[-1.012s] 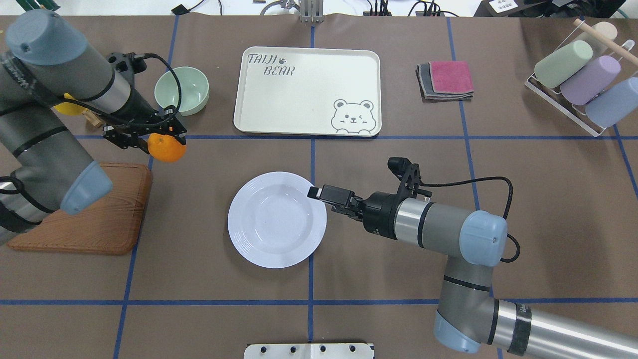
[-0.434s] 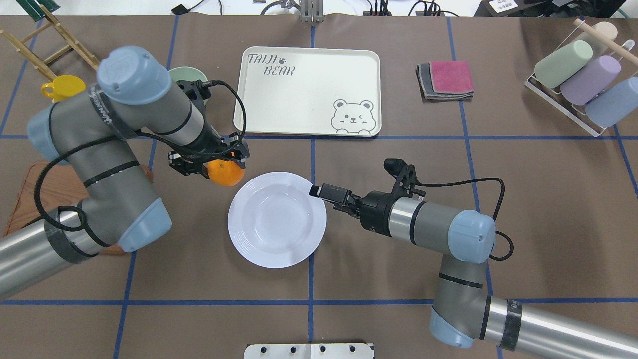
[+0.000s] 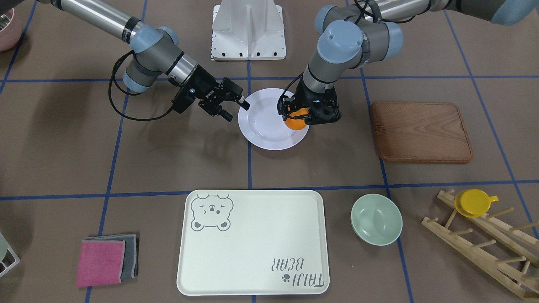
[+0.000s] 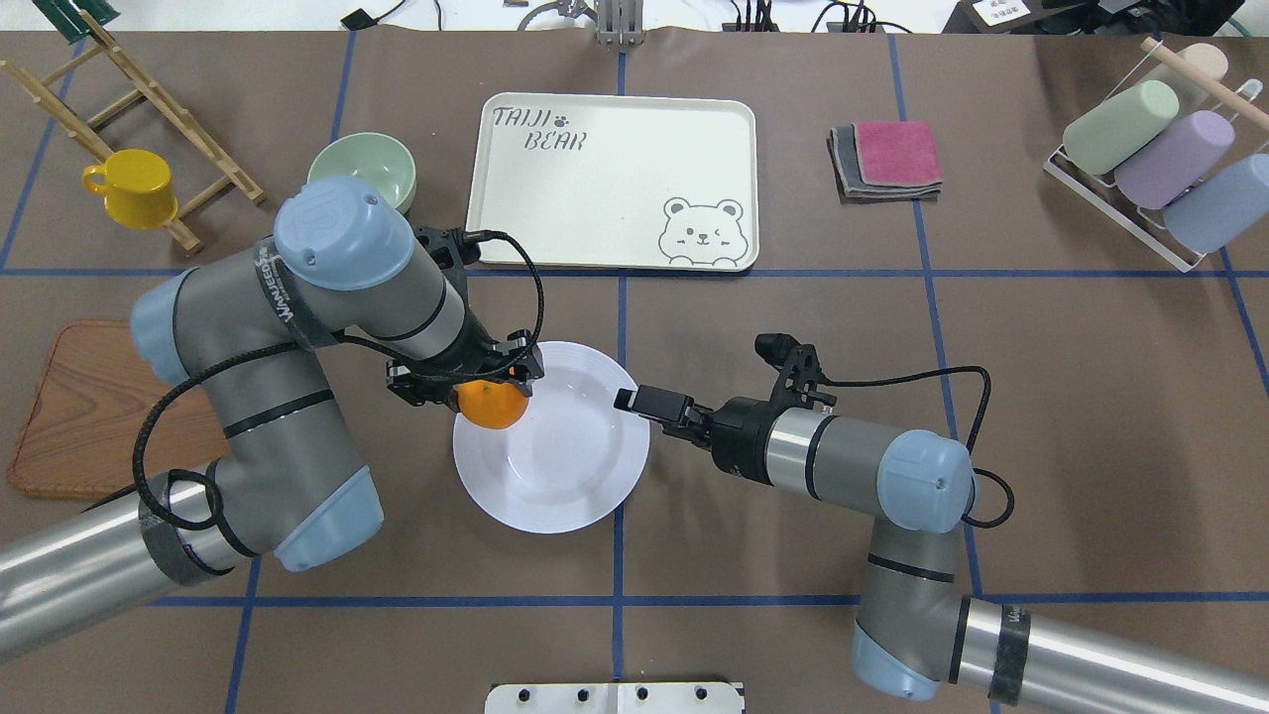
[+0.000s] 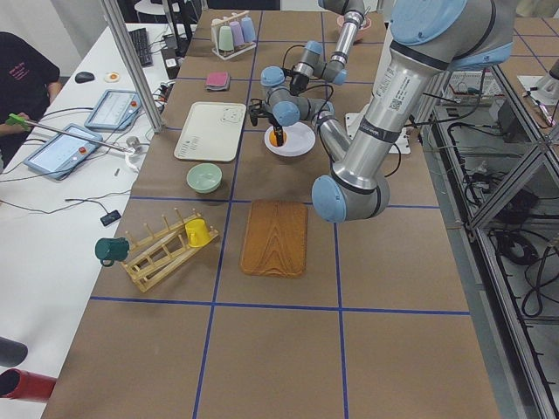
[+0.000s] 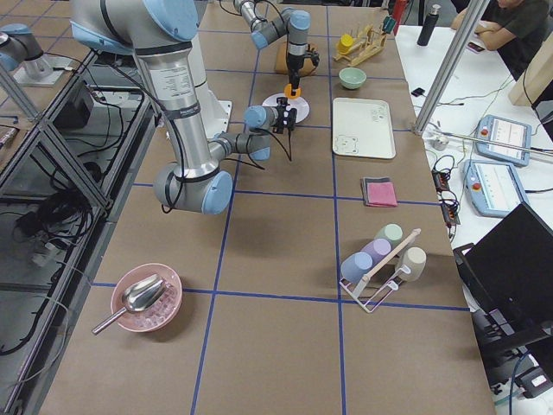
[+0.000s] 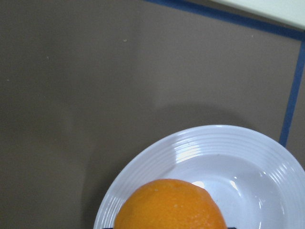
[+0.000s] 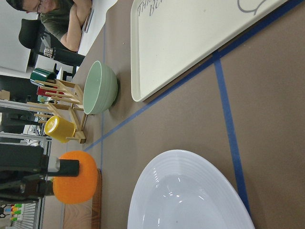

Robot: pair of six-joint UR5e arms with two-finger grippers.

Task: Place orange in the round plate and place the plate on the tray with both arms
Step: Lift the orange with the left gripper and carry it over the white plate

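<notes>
My left gripper (image 4: 488, 389) is shut on the orange (image 4: 491, 405) and holds it just above the left rim of the white round plate (image 4: 565, 446). The left wrist view shows the orange (image 7: 171, 205) over the plate (image 7: 238, 157). The plate lies on the table in front of the cream tray (image 4: 610, 178), which has nothing on it. My right gripper (image 4: 634, 401) is open at the plate's right rim, its fingers (image 3: 239, 101) stacked one above the other and holding nothing. In the right wrist view the orange (image 8: 74, 183) hangs beyond the plate (image 8: 190, 200).
A pale green bowl (image 4: 362, 177) sits left of the tray. A yellow cup (image 4: 134, 188) hangs on a wooden rack. A wooden board (image 4: 89, 407) lies far left, folded cloths (image 4: 887, 159) and a cup rack (image 4: 1155, 159) right. People sit beyond the table's far side.
My left arm carried the orange rightward from beside the wooden board to over the plate's left rim. My right gripper moved slightly lower at the plate's right rim.
</notes>
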